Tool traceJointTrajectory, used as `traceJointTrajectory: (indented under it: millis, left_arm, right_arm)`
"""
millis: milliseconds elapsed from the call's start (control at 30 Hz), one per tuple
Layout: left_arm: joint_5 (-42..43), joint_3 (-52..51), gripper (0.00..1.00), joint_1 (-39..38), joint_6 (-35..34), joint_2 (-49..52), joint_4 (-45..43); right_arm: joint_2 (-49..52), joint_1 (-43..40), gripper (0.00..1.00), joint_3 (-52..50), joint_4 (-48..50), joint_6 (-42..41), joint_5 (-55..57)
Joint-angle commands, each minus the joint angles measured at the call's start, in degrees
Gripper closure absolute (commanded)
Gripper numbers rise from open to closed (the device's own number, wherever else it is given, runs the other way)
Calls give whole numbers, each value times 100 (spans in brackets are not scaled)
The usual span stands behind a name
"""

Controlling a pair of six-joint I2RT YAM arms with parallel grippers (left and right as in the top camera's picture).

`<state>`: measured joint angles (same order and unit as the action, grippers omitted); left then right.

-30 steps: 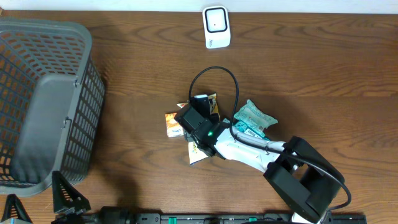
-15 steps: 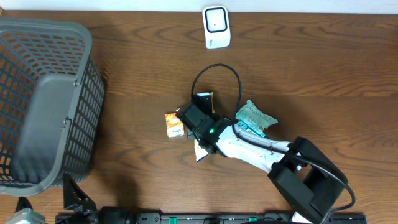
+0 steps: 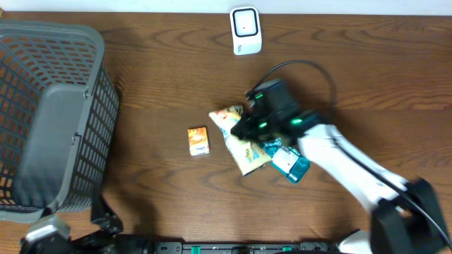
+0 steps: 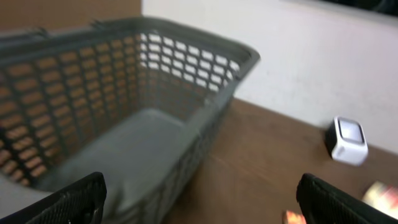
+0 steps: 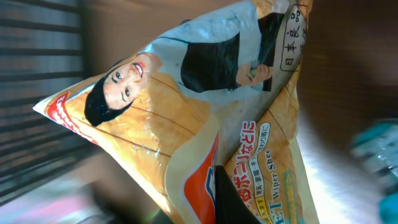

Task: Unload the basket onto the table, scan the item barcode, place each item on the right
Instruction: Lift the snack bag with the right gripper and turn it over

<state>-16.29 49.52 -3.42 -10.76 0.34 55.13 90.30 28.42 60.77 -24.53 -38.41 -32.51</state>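
My right gripper (image 3: 245, 131) is shut on a yellow wiper-sheet packet (image 3: 239, 140) and holds it above the table, right of centre. In the right wrist view the packet (image 5: 205, 106) fills the frame, printed face showing, pinched at its lower edge by my gripper (image 5: 219, 194); no barcode shows. The white scanner (image 3: 246, 30) stands at the table's back edge, beyond the packet. My left gripper (image 4: 205, 202) is open and empty, facing the basket, with the scanner (image 4: 347, 140) far to its right.
A grey mesh basket (image 3: 53, 113) fills the left side. A small orange box (image 3: 198, 141) lies left of the held packet. A teal packet (image 3: 290, 161) lies under the right arm.
My right gripper shut on the yellow packet, lifted it off the pile and carried it right and back toward the scanner. The teal packet shifted nearer. The left arm moved down.
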Motion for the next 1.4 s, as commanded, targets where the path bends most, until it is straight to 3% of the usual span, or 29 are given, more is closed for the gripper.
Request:
traceJointTrajectory:
  millis: [0, 200, 333, 500, 733, 967, 1200, 1367]
  left_arm:
    - [446, -313, 2, 9, -79, -11, -55]
    - [850, -966, 2, 9, -98, -11, -485]
    - [994, -1349, 2, 9, -98, -11, -658]
    - [994, -1552, 2, 9, -98, -11, -658]
    - [992, -1810, 2, 9, -98, -11, -796]
    - [1126, -2411, 2, 9, -96, -11, -1639]
    - [2271, -3453, 2, 9, -94, -11, -3169]
    - [2643, -4107, 2, 9, -92, -11, -3742]
  right_arm:
    - [-522, -466, 98, 39, 11, -39, -2306]
    - [-682, -741, 99, 39, 26, -466, -3674]
    - [-682, -745, 98, 39, -267, -2114, -3851]
    - [-680, -745, 98, 39, -337, -3471, -3829]
    - [-673, -874, 98, 39, -337, -5348, -2728]
    - [-673, -949, 98, 39, -337, -5366, -2516]
    - [-673, -949, 98, 39, -337, -5184, -2450]
    - [-673, -949, 99, 39, -337, -5123, -2433]
